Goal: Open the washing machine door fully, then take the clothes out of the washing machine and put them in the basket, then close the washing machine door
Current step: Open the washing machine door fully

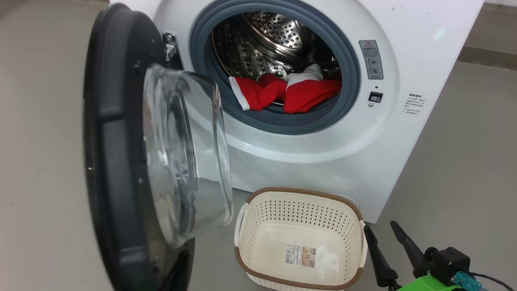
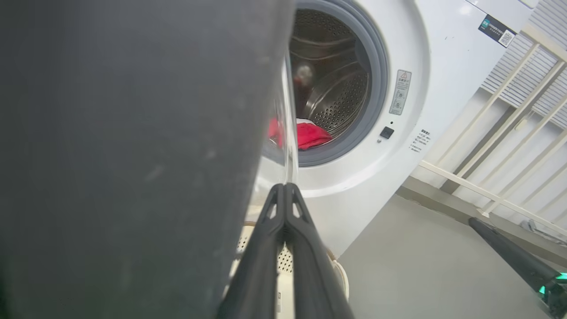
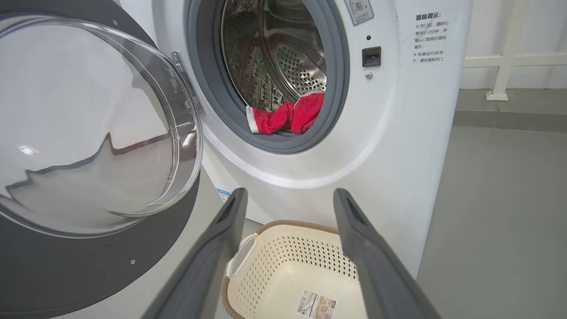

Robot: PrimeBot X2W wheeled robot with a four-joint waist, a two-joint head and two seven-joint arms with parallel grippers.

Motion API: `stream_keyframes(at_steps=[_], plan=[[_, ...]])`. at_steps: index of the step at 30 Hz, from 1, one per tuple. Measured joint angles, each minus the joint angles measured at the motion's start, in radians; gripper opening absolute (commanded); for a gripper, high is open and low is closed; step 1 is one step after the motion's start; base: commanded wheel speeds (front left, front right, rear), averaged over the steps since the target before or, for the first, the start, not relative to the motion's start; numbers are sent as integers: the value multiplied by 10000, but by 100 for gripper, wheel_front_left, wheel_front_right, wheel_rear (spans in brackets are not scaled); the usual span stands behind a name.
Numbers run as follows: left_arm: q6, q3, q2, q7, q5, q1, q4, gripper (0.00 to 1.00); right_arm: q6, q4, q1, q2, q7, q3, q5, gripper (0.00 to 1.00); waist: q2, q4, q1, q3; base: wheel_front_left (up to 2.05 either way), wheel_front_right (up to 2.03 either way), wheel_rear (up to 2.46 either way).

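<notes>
Grey floor (image 1: 464, 161) bears a cream perforated plastic basket (image 1: 301, 212) lower centre; left gripper (image 2: 284, 188) pressed together, right gripper (image 3: 290, 195) spread apart.

Surfaces noted: washing machine (image 1: 323, 161) body white, smooth, glossy, with soft reflections. Its ring (image 1: 349, 76) is grey rubber, matt. The drum (image 1: 278, 28) is perforated steel, bright and mirror-like. On the washing machine door (image 1: 117, 133), black rim smooth with a dull sheen; window (image 1: 190, 145) clear glass, glossy. The clothes (image 1: 307, 95): soft red cloth, white trim, matt. The basket (image 1: 299, 210): cream perforated plastic, satin; brown rim textured, woven-looking. The sticker (image 1: 300, 256): printed paper. The floor (image 1: 464, 161): grey, smooth, matt.
</notes>
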Motion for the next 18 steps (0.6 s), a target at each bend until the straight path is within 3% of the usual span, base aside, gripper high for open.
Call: stream_keyframes(at_steps=[5,18], plan=[[245,918,-2,0,132,53,15,0,0,-4,-3,-2,0,-4,0,100,0,69,0,54,0,0,0],[366,2817,-23,0,316,-86,75,0,2,-31,-28,-2,0,10,2,100,0,48,0,143,0,0,0]])
